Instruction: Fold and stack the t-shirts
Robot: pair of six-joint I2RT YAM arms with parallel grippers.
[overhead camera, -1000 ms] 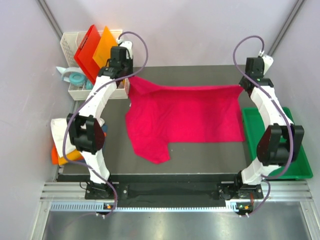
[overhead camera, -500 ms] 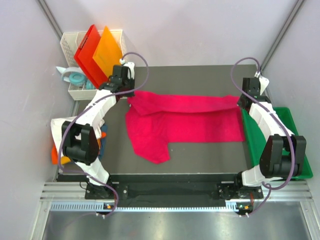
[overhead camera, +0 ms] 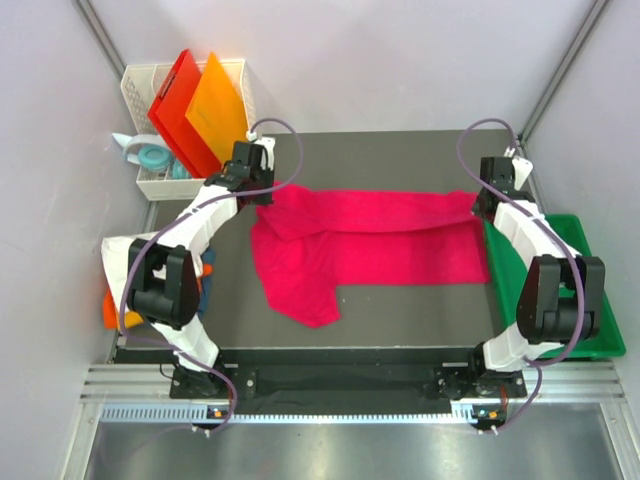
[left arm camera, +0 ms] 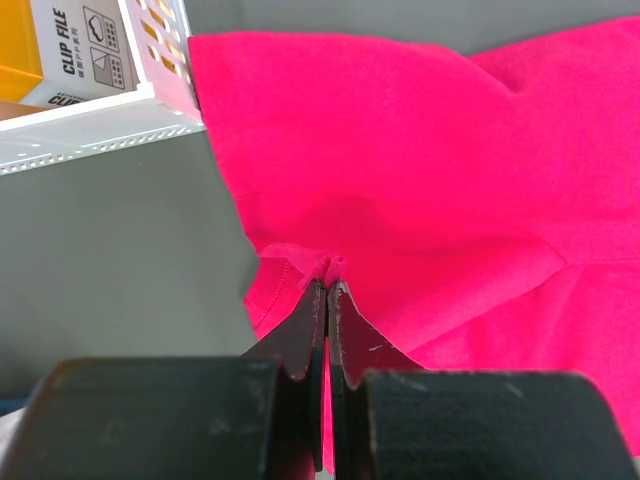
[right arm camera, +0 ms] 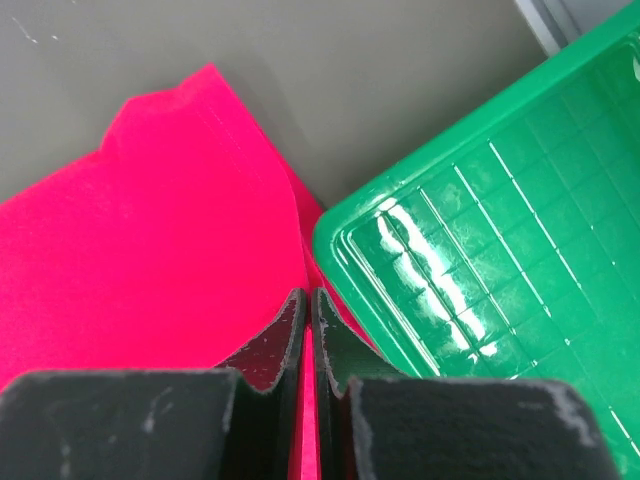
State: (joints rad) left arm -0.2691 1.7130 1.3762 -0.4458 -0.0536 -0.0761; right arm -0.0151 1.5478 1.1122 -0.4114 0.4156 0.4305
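Note:
The crimson-pink t-shirt (overhead camera: 380, 235) lies across the dark table, its far edge folded over toward me as a band. My left gripper (overhead camera: 262, 195) is shut on the shirt's far left corner; the pinched cloth (left arm camera: 335, 265) shows between the jaws in the left wrist view. My right gripper (overhead camera: 480, 203) is shut on the far right corner, with cloth (right arm camera: 160, 240) running between its jaws. A white t-shirt (overhead camera: 118, 262) and folded orange (overhead camera: 125, 312) and blue (overhead camera: 207, 268) ones lie on the table's near left corner behind the left arm.
A green tray (overhead camera: 520, 270) stands at the right, touching the shirt's edge; it also shows in the right wrist view (right arm camera: 480, 240). A white basket (overhead camera: 150, 185) with red (overhead camera: 175, 100) and orange (overhead camera: 218, 100) boards stands at the far left.
Both grippers have drawn the shirt's far edge toward me and lowered it, folding it over the body. The far band has grown wider.

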